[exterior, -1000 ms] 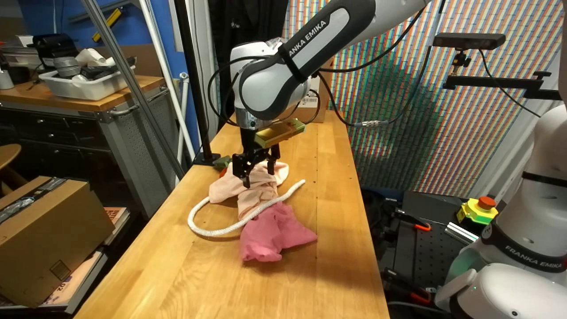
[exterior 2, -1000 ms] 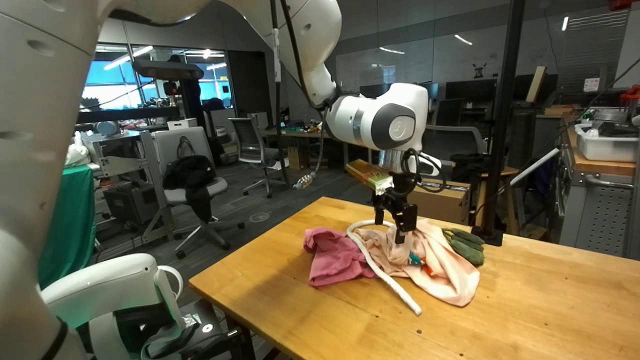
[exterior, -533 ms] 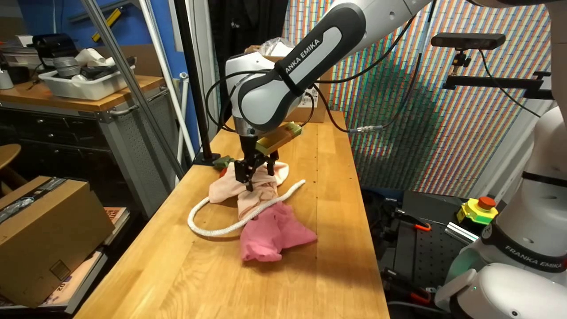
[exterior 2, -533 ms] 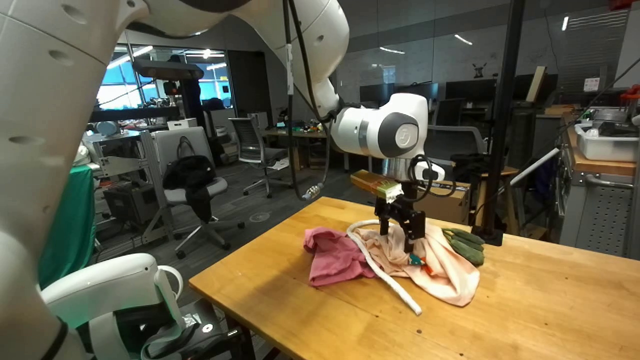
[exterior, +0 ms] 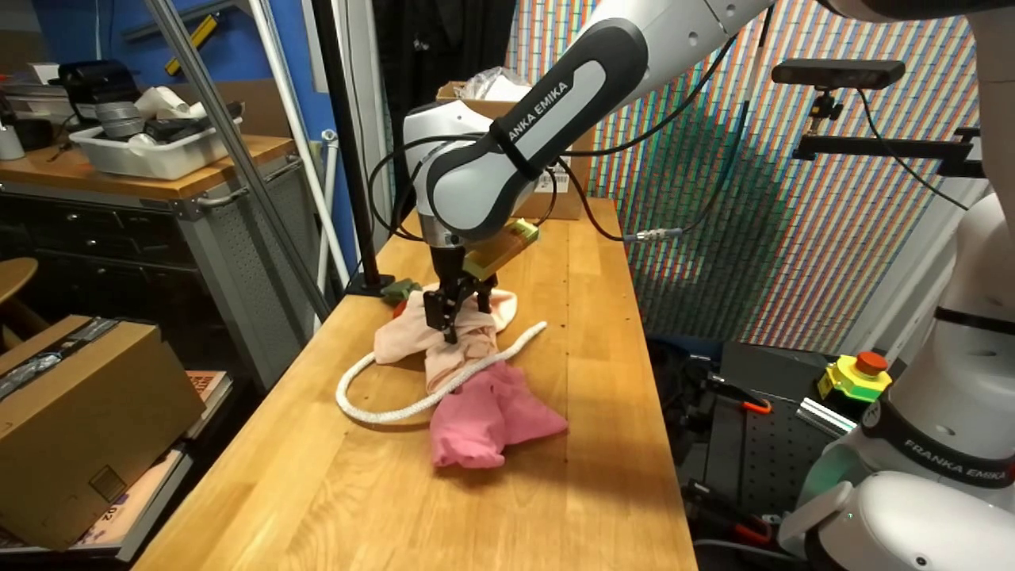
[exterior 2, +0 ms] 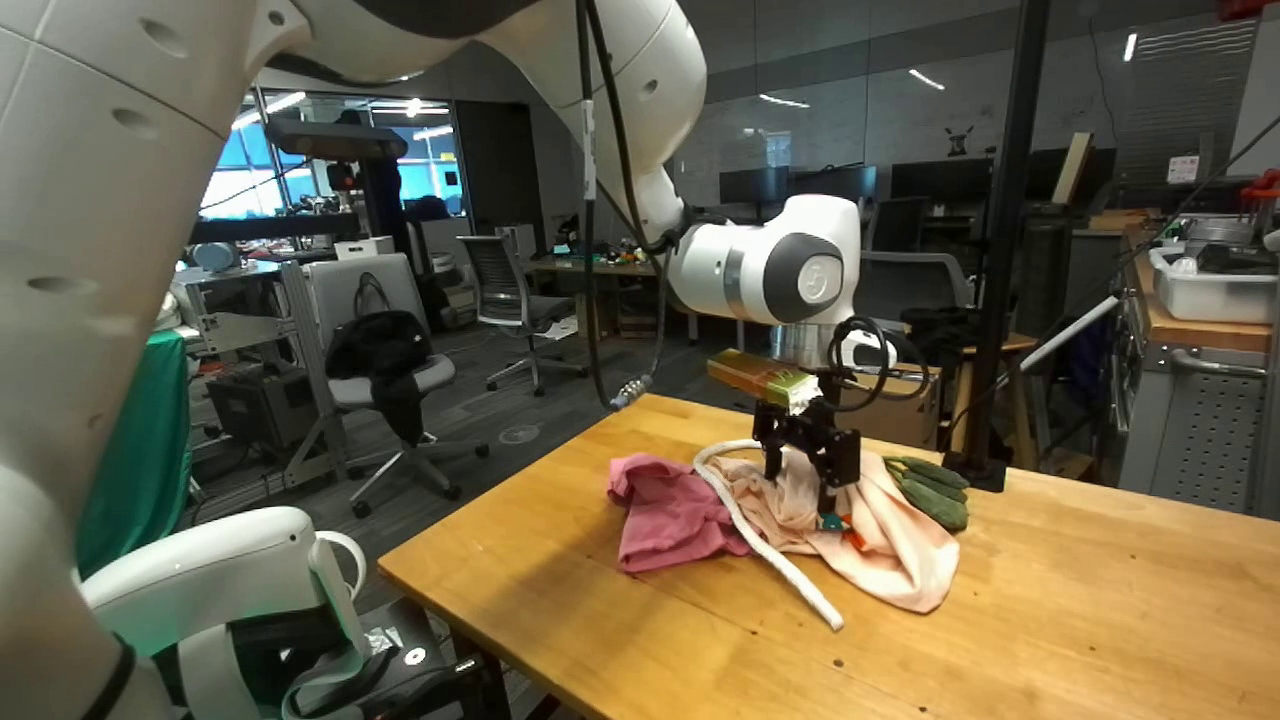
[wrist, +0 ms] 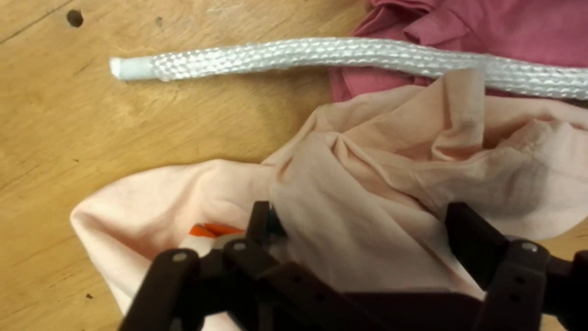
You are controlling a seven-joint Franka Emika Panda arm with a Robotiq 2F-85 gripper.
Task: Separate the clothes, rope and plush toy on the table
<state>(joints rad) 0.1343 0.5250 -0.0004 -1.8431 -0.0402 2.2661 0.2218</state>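
Note:
My gripper (wrist: pixel 359 207) is open over the peach cloth (wrist: pixel 321 174), with its fingers spread to either side of a raised fold. In both exterior views the gripper (exterior: pixel 467 325) (exterior 2: pixel 800 490) is low, its fingertips at or just above the cloth; contact is unclear. A pink cloth (exterior: pixel 484 424) lies beside the peach one. A white rope (exterior 2: pixel 765 550) curves across where the cloths meet, one end (wrist: pixel 138 69) free on the wood. Green plush lobes (exterior 2: pixel 935 495) stick out past the peach cloth. Teal and orange bits (exterior 2: pixel 853 538) show between its folds; the rest is hidden.
A black pole (exterior: pixel 369 277) stands at the table edge close to the green lobes. A cardboard box (exterior: pixel 555 190) stands at the table's far end. The wooden table (exterior: pixel 381 507) has an open edge on both long sides.
My gripper has moved down toward the peach cloth and, in an exterior view, slightly right. It has just started closing but is still nearly fully open. The cloths, rope and plush lobes have not moved.

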